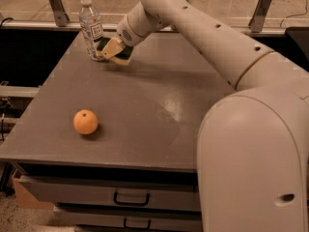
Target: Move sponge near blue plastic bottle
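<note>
The sponge [125, 55], dark green on top with a pale yellow base, is at the table's far left, right beside the foot of the blue plastic bottle [91, 29]. The bottle stands upright, clear with a white cap and a label. My gripper [110, 50] reaches in from the right on the long white arm and is opening around the sponge, just above the table surface. One pale finger lies across the sponge's top and hides part of it. The gripper's tip almost touches the bottle's base.
A round orange fruit [85, 122] lies on the grey table [154, 115] near the front left. Metal posts and a rail run along the far edge. Drawers with handles sit under the front edge. My white arm and body fill the right side.
</note>
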### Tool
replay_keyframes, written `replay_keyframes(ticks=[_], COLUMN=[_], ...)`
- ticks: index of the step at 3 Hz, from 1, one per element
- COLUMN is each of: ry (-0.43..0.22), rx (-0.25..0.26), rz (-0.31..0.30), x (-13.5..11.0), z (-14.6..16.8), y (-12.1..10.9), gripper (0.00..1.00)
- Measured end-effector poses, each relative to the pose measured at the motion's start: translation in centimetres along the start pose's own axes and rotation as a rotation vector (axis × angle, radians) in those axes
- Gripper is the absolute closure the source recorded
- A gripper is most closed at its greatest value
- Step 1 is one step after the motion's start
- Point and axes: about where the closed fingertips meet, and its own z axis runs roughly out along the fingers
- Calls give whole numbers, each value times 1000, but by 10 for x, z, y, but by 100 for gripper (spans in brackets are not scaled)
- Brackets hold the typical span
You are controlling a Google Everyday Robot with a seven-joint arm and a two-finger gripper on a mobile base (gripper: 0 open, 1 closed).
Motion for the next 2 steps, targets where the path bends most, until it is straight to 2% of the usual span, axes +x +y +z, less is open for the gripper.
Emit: replay_keyframes(ticks=[1, 2], ry=[5, 5], rx=[4, 5], rz=[16, 23], x=[3, 4], z=[7, 12], y=[-4, -7], gripper=[12, 0])
